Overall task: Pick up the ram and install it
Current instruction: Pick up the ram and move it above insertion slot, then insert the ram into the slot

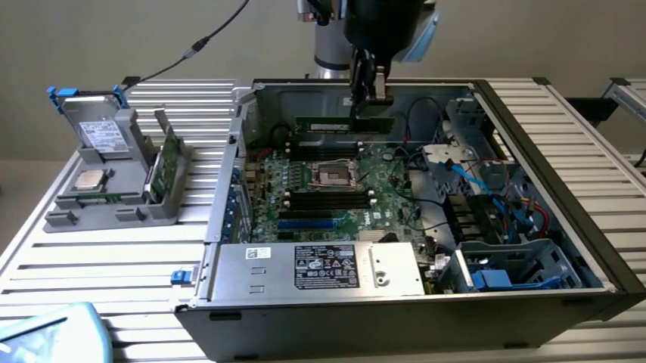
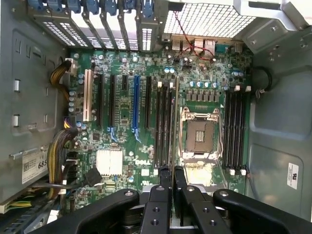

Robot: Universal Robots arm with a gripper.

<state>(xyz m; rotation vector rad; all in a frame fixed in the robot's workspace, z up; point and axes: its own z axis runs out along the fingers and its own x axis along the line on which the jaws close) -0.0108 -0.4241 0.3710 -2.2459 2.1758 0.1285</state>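
One ram [image 1: 341,124] is hanging above the motherboard [image 1: 333,219], pinched in the closed gripper [image 1: 371,106] near the rear wall of the case [image 1: 302,98]. Pick-up is looking finished; alignment is demanding its lower edge squared over a free black slot [image 1: 325,150].
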